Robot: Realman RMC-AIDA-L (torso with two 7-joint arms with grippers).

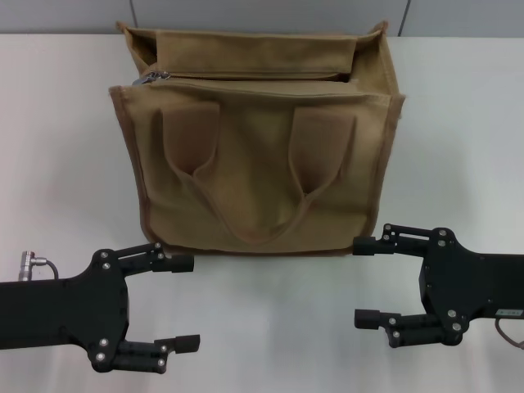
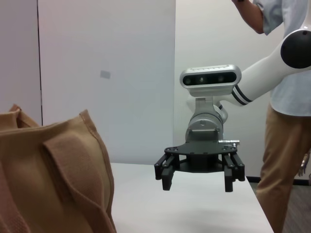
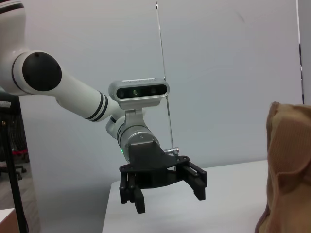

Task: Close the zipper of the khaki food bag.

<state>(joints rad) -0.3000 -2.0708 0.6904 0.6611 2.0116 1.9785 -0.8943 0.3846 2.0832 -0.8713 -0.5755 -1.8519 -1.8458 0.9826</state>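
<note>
Your khaki bag (image 1: 258,155) standing upright mid-table (image 1: 458,131), top gaping, inside hidden from you, zipper (image 1: 246,78) undone with pull (image 1: 154,77) at its left end, left claw (image 1: 187,303) and right claw (image 1: 366,282) both spread, grasping nothing, low in front of it.

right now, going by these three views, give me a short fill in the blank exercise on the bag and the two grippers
1. The khaki food bag stands on the white table with its zipper still ____.
2. The silver pull tab sits at the end of the bag's top on the robot's ____ side.
3. The left gripper and right gripper both hover in front of the bag with fingers ____.
4. The number of grippers touching the bag is ____.

Missing words: open; left; open; zero
</note>
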